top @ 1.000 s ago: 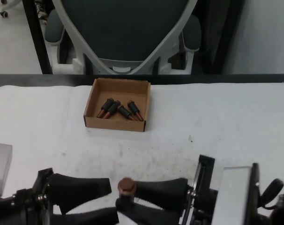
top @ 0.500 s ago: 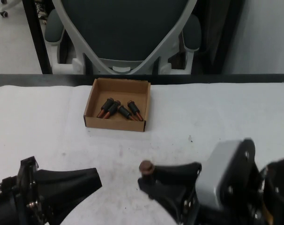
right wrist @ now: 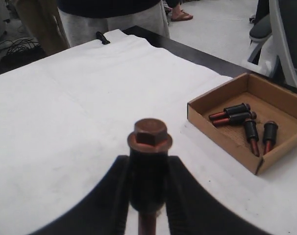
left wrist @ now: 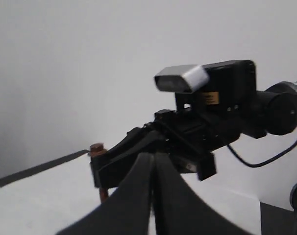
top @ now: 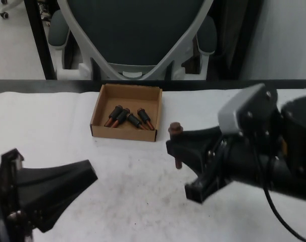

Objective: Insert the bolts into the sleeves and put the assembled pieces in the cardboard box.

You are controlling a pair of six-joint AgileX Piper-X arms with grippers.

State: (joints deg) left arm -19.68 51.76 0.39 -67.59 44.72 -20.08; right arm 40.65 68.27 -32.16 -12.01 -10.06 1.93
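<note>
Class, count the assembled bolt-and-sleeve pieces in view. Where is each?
5. Four pieces lie in the box; the fifth piece stands upright, gripped in the right hand near the box. None seems hidden.

Your high view sits behind both arms and looks forward and down over the bench (top: 42, 116) to the cardboard box (top: 123, 132). Your left wrist view sits right behind the left gripper (left wrist: 153, 159), facing across at the right gripper (left wrist: 100, 171) and its bolt (left wrist: 96, 148). Your right wrist view looks close over that bolt toward the box, sharing both with the high view.
</note>
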